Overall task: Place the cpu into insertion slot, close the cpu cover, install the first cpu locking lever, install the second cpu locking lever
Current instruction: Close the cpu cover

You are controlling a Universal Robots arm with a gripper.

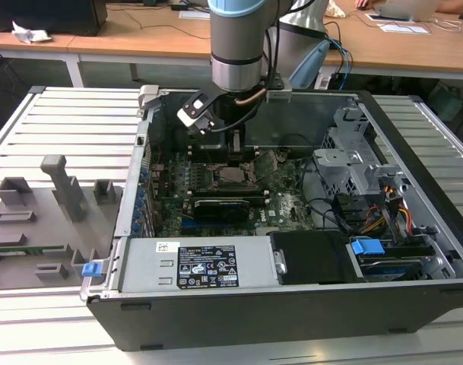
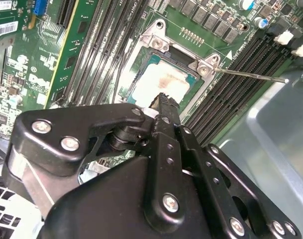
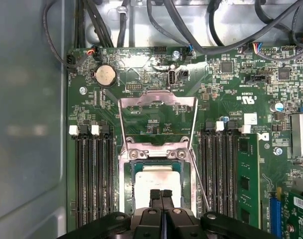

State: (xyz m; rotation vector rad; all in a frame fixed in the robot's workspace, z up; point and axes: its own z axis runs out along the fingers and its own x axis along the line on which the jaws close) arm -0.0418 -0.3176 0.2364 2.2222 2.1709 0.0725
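The cpu, a pale silvery square, lies flat inside the insertion slot on the green board. The cpu cover, a thin silver frame with a large window, stands swung open on the far side of the slot from my fingers. My gripper hovers just over the cpu's near edge, its two black fingers pressed together with nothing between them. A thin metal locking lever sticks out unlatched beside the slot. In the exterior view the gripper hangs inside the open computer case above the cpu.
Long black memory slots flank the socket on both sides. Bundles of black cables run along the case wall beyond the board. A power supply and a drive cage crowd the case; grey fixtures stand on the exterior view's left.
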